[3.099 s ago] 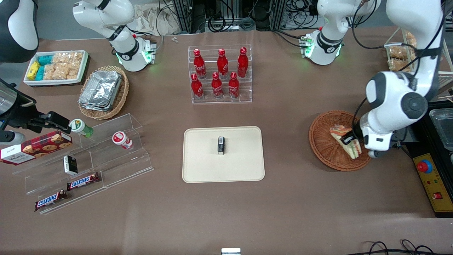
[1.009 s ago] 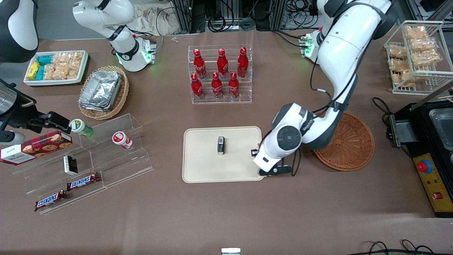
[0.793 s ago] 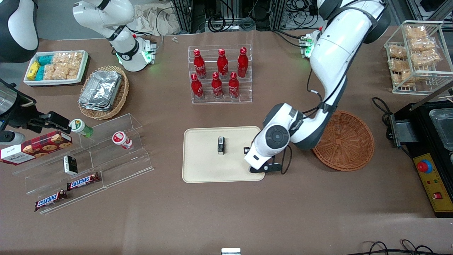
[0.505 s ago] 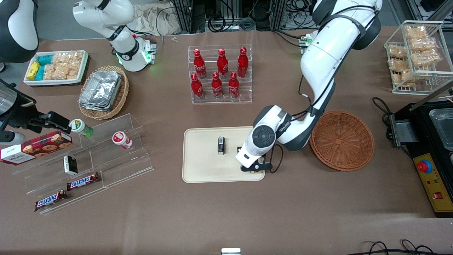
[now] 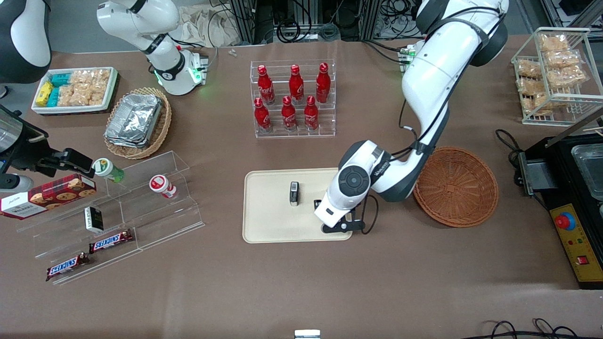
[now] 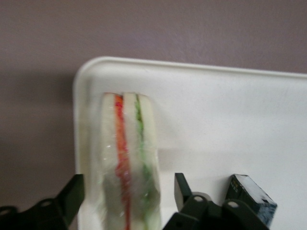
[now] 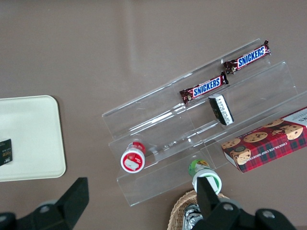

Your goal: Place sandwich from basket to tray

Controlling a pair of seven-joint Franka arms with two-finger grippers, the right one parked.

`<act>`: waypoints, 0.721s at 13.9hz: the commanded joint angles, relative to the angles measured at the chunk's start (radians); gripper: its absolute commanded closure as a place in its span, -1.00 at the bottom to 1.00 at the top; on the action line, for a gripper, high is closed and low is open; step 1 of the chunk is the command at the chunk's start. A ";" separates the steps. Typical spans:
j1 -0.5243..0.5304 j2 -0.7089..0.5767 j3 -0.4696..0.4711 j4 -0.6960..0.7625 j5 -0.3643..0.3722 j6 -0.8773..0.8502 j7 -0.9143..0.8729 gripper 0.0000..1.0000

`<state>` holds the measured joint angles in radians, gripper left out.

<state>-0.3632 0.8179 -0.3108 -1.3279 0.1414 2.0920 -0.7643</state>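
Left arm's black two-finger gripper (image 6: pixel 127 203) is hovering over beige rect. tray w/ low rim (image 5: pixel 268 226), fingers spread either side of sandwich w/o clearly pinching it. Small triangular wedge sandwich, pale bread, green + orange-red filling, clear wrap (image 6: pixel 127 163), is lying on tray near a corner, hidden by wrist in front view. Prob. light, soft, crushable; wrap slippery, so take across the bread faces, gently. Small black box (image 5: pixel 294 193) is sitting mid-tray. Round reddish-brown wicker basket (image 5: pixel 456 186) is sitting toward working arm's end.
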 commanded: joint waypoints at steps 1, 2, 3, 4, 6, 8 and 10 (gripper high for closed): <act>0.010 -0.123 0.005 -0.010 0.018 -0.125 -0.052 -1.00; 0.021 -0.169 0.028 -0.013 0.008 -0.142 -0.053 -1.00; 0.050 -0.207 0.039 -0.016 0.000 -0.156 -0.052 -1.00; 0.085 -0.251 0.038 -0.019 -0.015 -0.177 -0.044 -1.00; 0.136 -0.330 0.042 -0.020 -0.087 -0.210 -0.044 -1.00; 0.196 -0.419 0.042 -0.040 -0.091 -0.311 -0.030 -1.00; 0.277 -0.476 0.038 -0.051 -0.097 -0.352 0.041 -1.00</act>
<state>-0.1525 0.4250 -0.2642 -1.3168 0.0689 1.7643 -0.7787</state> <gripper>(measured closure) 0.000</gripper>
